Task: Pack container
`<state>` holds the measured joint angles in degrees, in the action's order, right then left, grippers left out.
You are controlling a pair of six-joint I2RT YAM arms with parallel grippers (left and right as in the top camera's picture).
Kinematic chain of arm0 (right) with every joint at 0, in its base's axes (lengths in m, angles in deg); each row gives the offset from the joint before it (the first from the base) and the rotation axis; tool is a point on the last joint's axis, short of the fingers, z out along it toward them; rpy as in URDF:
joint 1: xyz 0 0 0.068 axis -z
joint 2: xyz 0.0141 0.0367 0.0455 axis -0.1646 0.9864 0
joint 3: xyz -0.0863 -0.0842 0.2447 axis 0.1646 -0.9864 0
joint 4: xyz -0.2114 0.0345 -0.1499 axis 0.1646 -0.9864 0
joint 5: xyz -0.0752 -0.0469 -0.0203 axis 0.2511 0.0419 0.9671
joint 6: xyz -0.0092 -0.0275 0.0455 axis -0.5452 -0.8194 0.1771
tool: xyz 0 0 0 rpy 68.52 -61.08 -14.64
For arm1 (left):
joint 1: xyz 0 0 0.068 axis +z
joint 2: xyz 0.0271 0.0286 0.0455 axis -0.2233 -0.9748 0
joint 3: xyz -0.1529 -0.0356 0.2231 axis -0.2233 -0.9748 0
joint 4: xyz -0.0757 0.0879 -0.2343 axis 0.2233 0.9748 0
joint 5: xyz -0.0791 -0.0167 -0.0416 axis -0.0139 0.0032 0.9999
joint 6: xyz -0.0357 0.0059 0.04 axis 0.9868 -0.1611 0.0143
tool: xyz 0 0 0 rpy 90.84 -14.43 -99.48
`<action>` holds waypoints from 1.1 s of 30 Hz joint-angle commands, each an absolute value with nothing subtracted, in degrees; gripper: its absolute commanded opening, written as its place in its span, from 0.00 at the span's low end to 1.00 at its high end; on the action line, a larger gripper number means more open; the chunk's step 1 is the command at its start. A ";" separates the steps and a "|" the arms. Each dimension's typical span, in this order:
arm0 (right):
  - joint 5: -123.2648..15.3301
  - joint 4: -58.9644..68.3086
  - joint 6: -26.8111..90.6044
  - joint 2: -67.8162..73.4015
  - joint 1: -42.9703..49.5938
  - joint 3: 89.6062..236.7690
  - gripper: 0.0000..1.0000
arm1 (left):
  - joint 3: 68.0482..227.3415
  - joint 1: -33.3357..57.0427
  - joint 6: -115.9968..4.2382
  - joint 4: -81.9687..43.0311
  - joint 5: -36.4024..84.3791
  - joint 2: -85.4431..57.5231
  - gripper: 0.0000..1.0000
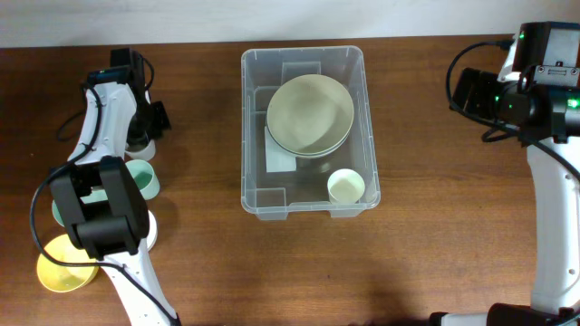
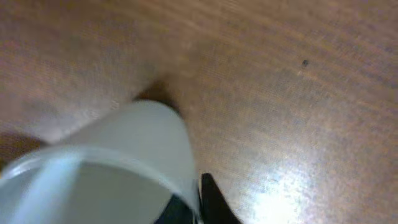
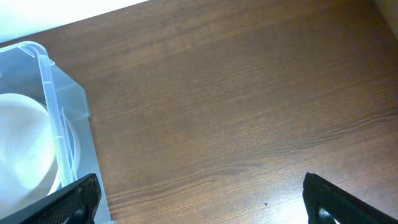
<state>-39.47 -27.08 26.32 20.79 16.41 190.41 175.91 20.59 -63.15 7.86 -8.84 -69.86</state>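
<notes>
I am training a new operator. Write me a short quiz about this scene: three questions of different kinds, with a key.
1. True or false: the container is empty.
2. Fill in: beside the bowls in the container stands one small ____.
3. The right gripper is:
A) open, holding nothing
B) shut on a bowl
C) shut on a lid

Key: 1 false; 2 cup; 3 A.

White arm links (image 1: 104,113), black joint housings (image 1: 100,213), looping black cables (image 1: 38,204), green lights (image 1: 497,80), black right claw (image 3: 200,186)
</notes>
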 commanded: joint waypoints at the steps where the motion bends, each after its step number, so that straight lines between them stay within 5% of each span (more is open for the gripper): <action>1: -38.55 -27.23 25.75 21.03 16.63 190.85 0.99 | 177.25 20.67 -63.71 6.64 -9.04 -68.92 0.00; 10: -38.53 -27.38 25.75 21.03 16.63 190.85 1.00 | 190.80 14.73 -66.08 16.10 -4.58 -65.79 0.00; 24: -38.55 -28.63 25.80 21.03 16.63 190.85 1.00 | 199.01 -12.70 -60.15 31.16 -4.45 -53.90 0.00; 33: -33.32 -33.15 33.56 20.99 23.26 190.85 0.99 | 199.01 -25.23 -58.25 30.11 -3.77 -56.35 0.00</action>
